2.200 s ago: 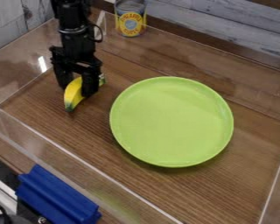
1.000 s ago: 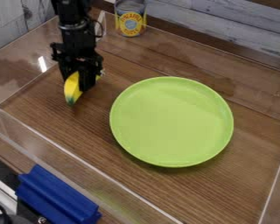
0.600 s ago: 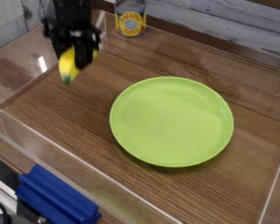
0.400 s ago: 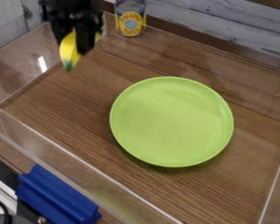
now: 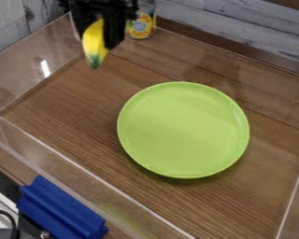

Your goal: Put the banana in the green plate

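The banana [image 5: 93,44] is small, yellow and curved, and it hangs in the air near the top left of the view, above the wooden table. My gripper [image 5: 100,28] is shut on the banana's upper part; its black fingers reach down from the top edge, blurred by motion. The green plate [image 5: 183,128] is large, round and lime green, and it lies flat on the table to the lower right of the banana. Nothing rests on it.
A yellow-labelled can [image 5: 141,25] stands at the back just right of the gripper. A blue block [image 5: 59,215] lies at the bottom left. Clear plastic walls [image 5: 21,131] enclose the wooden table [image 5: 78,103].
The gripper has lifted the banana off the table at the left and carried it up and to the right, closer to the can. The plate has stayed where it was.
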Tool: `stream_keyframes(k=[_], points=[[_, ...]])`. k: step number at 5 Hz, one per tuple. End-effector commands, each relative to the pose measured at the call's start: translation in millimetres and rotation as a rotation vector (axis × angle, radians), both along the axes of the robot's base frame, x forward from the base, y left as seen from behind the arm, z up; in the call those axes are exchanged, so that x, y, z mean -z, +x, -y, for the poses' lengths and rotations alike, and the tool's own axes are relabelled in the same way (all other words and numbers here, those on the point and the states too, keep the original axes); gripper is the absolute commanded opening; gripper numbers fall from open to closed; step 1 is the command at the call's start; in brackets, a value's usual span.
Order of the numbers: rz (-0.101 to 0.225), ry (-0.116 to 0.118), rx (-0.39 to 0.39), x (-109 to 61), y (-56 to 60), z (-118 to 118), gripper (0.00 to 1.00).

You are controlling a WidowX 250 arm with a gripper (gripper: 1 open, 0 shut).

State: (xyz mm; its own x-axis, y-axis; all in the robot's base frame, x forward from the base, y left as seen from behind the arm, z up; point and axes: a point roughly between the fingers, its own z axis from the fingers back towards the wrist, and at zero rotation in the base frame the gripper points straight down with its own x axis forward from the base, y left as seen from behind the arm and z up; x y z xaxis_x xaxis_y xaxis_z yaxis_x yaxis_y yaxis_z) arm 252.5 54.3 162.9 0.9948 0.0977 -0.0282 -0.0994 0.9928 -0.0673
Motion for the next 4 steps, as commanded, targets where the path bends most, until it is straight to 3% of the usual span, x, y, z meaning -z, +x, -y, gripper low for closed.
stream_keyframes(k=[1, 3, 4], points=[[0.04, 0.001, 0.01, -14.9, -9.9, 29.0, 0.0], [0.032, -0.011, 0.087, -16.7, -23.9, 65.0, 0.0], [0.03, -0.01, 0.117, -9.6, -28.0, 86.5, 0.0]])
